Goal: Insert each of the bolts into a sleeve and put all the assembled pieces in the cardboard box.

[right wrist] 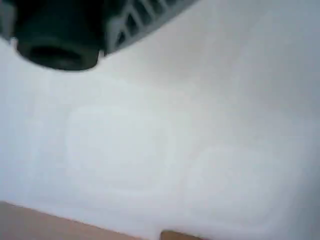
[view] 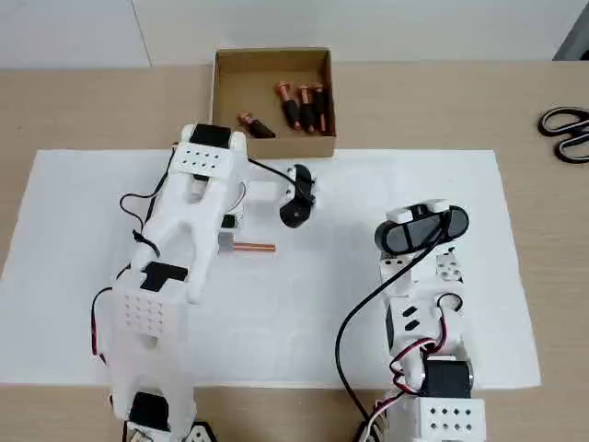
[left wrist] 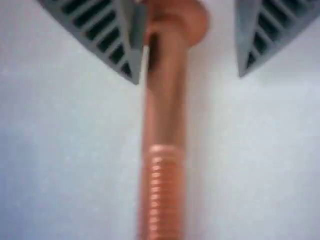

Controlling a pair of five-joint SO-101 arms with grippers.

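Observation:
A copper bolt [view: 255,247] lies on the white sheet [view: 304,313] in the middle of the table. My left gripper [view: 226,241] is at its head end. In the left wrist view the bolt [left wrist: 165,130] lies between the grey fingers [left wrist: 117,45]; the left gripper [left wrist: 190,55] is open, with one finger touching the shank just below the head. My right arm [view: 414,313] stands over the right part of the sheet. Its gripper [right wrist: 95,32] is shut on a black sleeve [right wrist: 57,47] held above the sheet. The cardboard box [view: 221,101] at the back holds several assembled pieces [view: 299,106].
Scissors [view: 566,133] lie on the wooden table at the far right. The left arm's black wrist camera [view: 296,198] and its cable hang between the bolt and the box. The sheet's back edge and bare table [right wrist: 50,222] lie beyond the right gripper.

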